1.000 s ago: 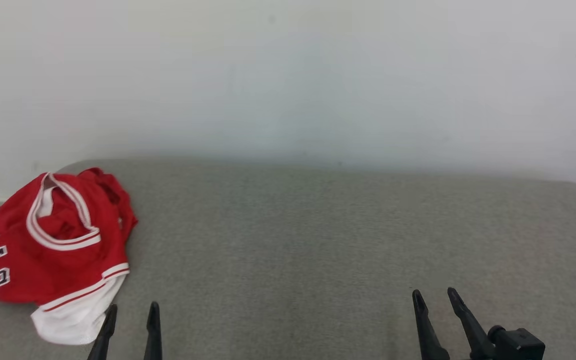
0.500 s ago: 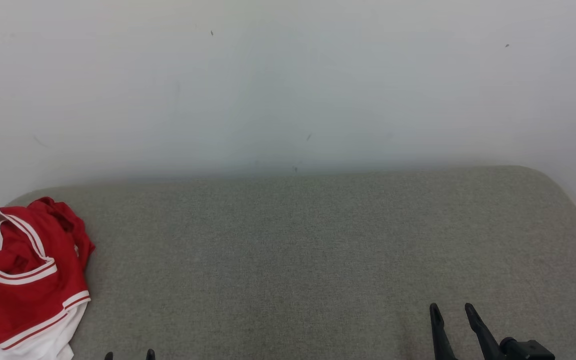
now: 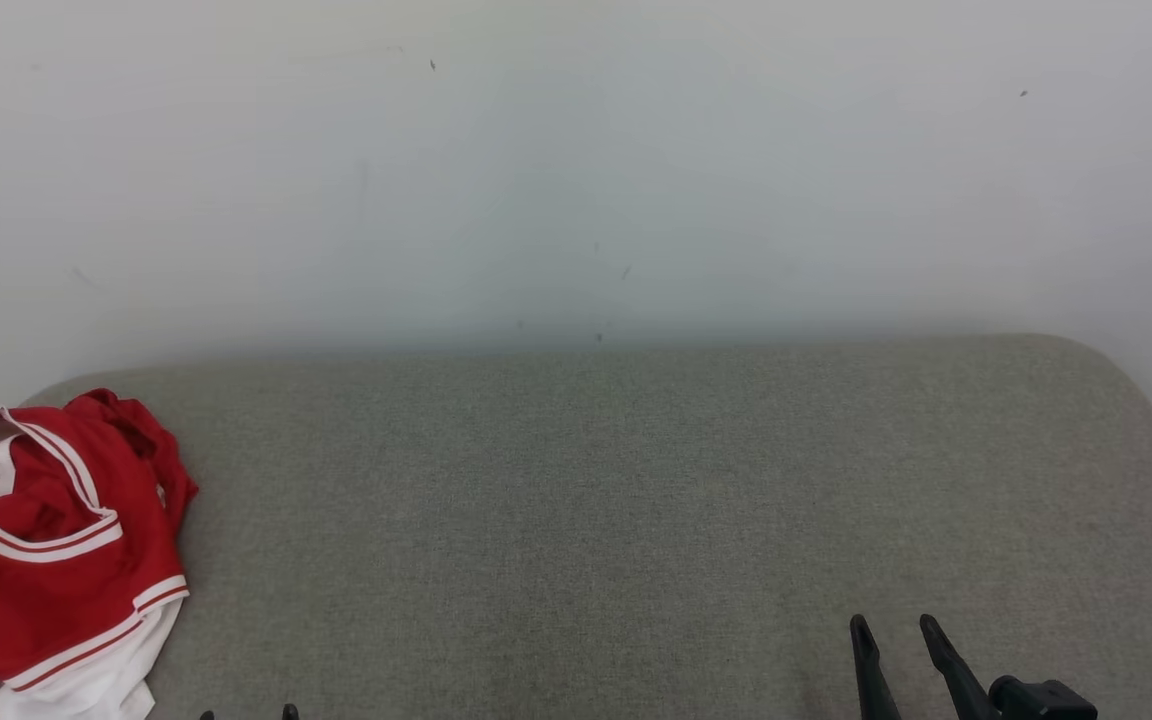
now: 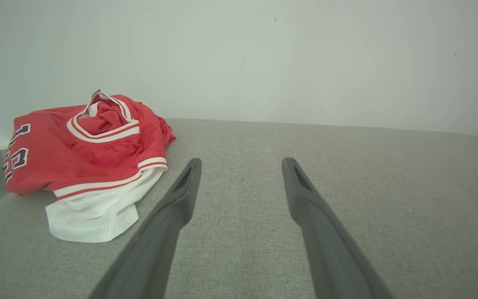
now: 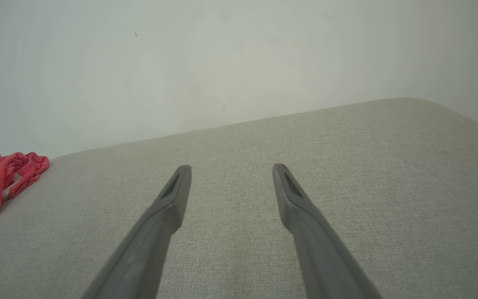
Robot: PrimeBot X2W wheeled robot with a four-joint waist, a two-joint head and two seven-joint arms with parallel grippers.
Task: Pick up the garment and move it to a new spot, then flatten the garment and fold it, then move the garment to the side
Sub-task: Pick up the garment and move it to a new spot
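- Since a second ago our head camera has swung, not the things: the crumpled red-and-white garment (image 3: 51, 540) lies where it was, at the left edge of the grey bench (image 3: 636, 500).
- Our left gripper (image 4: 241, 166) hovers near its white hem, fingers apart, empty.
- Our right gripper (image 5: 231, 172), fingers apart too, is toward the bench's front right, well apart from the garment.

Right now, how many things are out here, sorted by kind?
Red-and-white garment: 1
Grey padded surface: 1
Pairs of dark jaws, open: 2
Total: 4
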